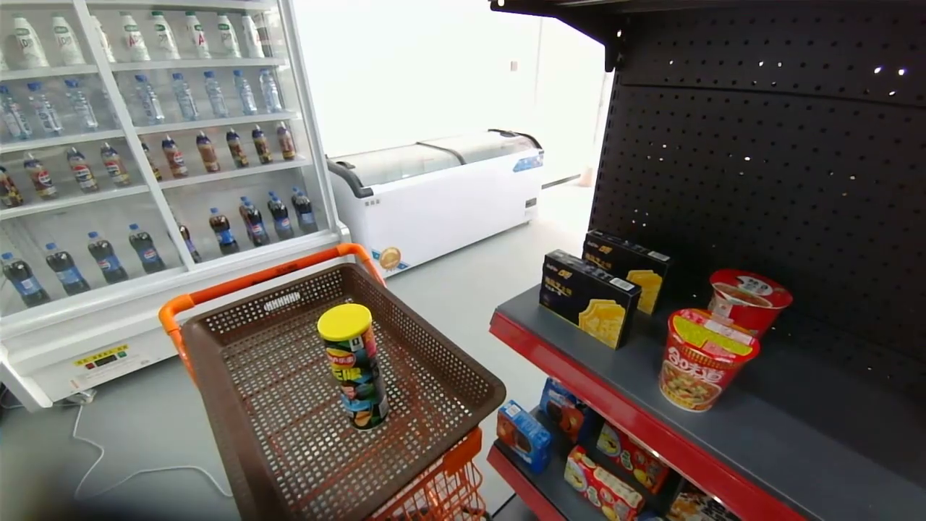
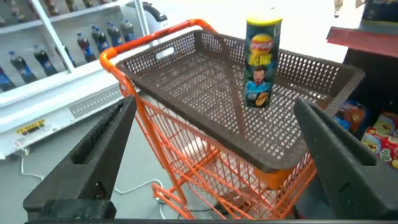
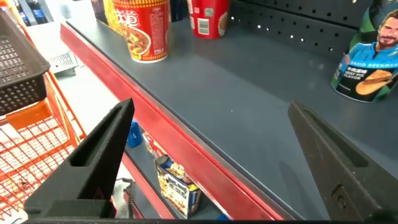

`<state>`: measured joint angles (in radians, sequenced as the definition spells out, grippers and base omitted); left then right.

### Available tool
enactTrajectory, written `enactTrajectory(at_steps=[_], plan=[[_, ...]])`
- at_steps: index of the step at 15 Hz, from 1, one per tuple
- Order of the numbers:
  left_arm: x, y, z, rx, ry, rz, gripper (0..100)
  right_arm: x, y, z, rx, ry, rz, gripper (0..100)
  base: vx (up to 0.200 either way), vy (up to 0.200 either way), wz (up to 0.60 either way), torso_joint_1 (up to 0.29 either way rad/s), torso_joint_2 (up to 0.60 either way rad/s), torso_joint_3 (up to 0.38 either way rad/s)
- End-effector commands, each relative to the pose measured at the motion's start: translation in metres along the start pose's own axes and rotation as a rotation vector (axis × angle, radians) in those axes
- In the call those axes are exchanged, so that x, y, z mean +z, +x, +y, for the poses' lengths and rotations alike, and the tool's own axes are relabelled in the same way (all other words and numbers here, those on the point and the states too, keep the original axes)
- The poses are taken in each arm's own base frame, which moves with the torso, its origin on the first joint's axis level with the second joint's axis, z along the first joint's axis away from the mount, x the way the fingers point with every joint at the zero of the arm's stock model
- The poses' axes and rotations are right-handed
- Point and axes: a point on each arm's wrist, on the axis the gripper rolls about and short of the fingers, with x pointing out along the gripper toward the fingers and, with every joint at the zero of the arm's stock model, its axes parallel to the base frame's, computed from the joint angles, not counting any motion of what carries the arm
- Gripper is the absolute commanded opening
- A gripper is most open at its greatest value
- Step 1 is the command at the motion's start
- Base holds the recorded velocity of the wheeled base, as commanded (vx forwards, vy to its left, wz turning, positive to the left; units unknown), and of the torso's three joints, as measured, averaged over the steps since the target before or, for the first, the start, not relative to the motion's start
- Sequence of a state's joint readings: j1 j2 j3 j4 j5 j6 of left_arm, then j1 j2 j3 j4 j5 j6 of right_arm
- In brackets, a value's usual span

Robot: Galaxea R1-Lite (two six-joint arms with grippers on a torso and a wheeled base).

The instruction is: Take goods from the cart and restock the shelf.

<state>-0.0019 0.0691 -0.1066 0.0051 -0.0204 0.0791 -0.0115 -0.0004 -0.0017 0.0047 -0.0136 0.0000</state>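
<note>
The shelf stands on the right, its grey deck carrying two boxes at the far end and two cups nearer. The cart sits left of it, close by. The left tool hangs released on the near side of the cart, its fingers spread wide and facing the can, which stands upright in the middle of the basket, touching neither wall. The right tool, also released, hovers over the shelf deck near its red lip, with a second can further back by the pegboard. The likeliest trouble is the can itself. It is tall and narrow on a mesh floor, so one finger landing before the other would probably tip it and send it rolling. A bump on the basket rim could shove the cart away. A low lift might catch the can on the wall. Set down tilted or too near the lip, it could topple into the cups or off the shelf.
</note>
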Motion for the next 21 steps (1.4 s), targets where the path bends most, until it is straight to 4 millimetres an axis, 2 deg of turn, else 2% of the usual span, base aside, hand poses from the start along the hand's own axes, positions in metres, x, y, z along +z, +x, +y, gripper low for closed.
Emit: enactTrajectory(at_steps=[1,3,5,8,11,12,14,17,21], plan=[[0.09,0.072,0.007,-0.073,-0.044,0.099,100,0.0,0.0,0.0,-0.001,0.0,0.001,100,0.0,0.0,0.0,0.0,0.0,0.0],[0.089,0.113,0.002,-0.161,-0.085,0.165,100,0.0,0.0,0.0,0.001,0.0,0.001,100,0.0,0.0,0.0,0.0,0.0,0.0],[0.083,0.144,-0.004,-0.191,-0.136,0.275,100,0.0,0.0,0.0,0.001,0.0,0.001,100,0.0,0.0,0.0,0.0,0.0,0.0],[0.058,0.194,-0.013,-0.222,-0.143,0.396,100,0.0,0.0,0.0,-0.001,0.0,0.001,100,0.0,0.0,0.0,0.0,0.0,0.0],[0.037,0.229,-0.018,-0.289,-0.134,0.486,100,0.0,0.0,0.0,0.001,0.0,0.001,100,0.0,0.0,0.0,0.0,0.0,0.0],[0.028,0.247,-0.016,-0.289,-0.114,0.509,100,0.0,0.0,0.0,0.001,0.0,0.001,100,0.0,0.0,0.0,0.0,0.0,0.0],[0.021,0.271,-0.017,-0.293,-0.103,0.522,100,0.0,0.0,0.0,0.001,0.0,0.001,100,0.0,0.0,0.0,0.0,0.0,0.0],[0.008,0.295,-0.022,-0.301,-0.1,0.548,100,0.0,0.0,0.0,-0.001,0.0,0.001,100,0.0,0.0,0.0,0.0,0.0,0.0],[-0.008,0.303,-0.032,-0.329,-0.098,0.589,100,0.0,0.0,0.0,0.002,0.0,0.001,100,0.0,0.0,0.0,0.0,0.0,0.0]])
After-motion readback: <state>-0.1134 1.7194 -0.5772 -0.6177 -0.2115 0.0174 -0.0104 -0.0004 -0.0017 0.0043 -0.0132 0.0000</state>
